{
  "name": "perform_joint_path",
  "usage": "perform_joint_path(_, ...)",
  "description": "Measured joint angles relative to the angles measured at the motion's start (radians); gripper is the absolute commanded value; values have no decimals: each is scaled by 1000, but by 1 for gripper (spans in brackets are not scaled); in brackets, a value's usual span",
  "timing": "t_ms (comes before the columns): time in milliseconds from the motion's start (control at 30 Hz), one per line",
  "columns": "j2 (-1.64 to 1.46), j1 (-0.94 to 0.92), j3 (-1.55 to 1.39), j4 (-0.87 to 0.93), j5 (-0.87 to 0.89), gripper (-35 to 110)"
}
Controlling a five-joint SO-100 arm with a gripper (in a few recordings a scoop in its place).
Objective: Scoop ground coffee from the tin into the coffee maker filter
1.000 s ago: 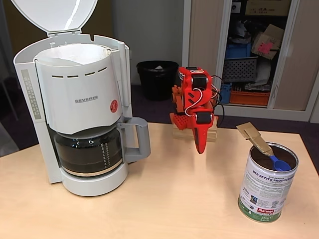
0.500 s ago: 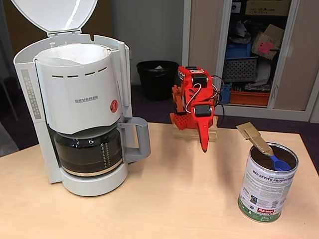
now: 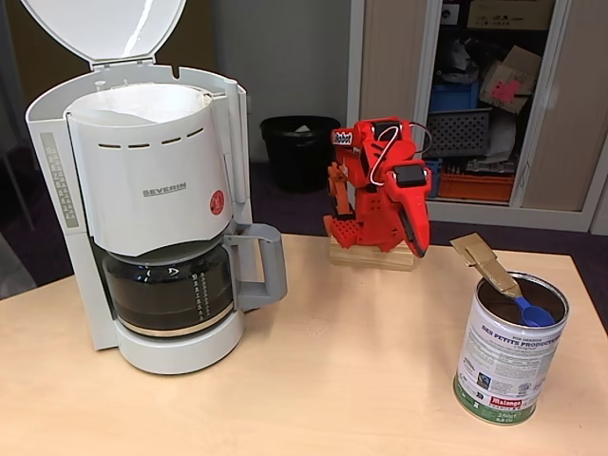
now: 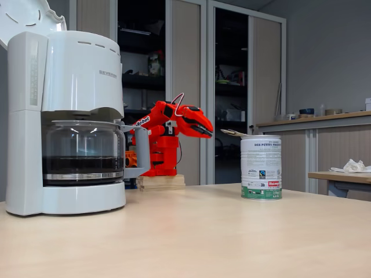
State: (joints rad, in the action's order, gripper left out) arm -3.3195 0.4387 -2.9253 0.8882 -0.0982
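The tin (image 3: 510, 353) stands at the table's right, white label, green base; it also shows in the other fixed view as the tin (image 4: 261, 168). Dark ground coffee (image 3: 499, 301) fills it. A small blue scoop (image 3: 535, 313) lies in the powder, and its tan handle (image 3: 483, 258) sticks out up and to the left. The white paper filter (image 3: 142, 101) lines the top basket of the SEVERIN coffee maker (image 3: 152, 204) at the left. My red gripper (image 3: 418, 245) hangs shut and empty, left of the tin and apart from the handle; from the side the gripper (image 4: 210, 132) points toward the tin's top.
The machine's lid (image 3: 104, 28) stands open, and the glass carafe (image 3: 169, 287) sits below the basket. The arm is mounted on a wooden block (image 3: 372, 256) at the table's back edge. A black waste bin (image 3: 300, 150) and an open cupboard are behind.
The gripper has swung from pointing down over the table's middle up and to the right, toward the tin. Tin, scoop and coffee maker have not moved.
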Motion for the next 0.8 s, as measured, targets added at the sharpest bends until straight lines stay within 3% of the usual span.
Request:
perform_joint_path(67,2,21,2,8,-41,4)
perform_joint_path(100,6,31,2,-2,-52,15)
perform_joint_path(167,11,63,2,-25,-72,21)
perform_joint_path(467,-23,221,0,-54,-26,24)
perform_joint_path(800,-38,239,-21,-51,23,24)
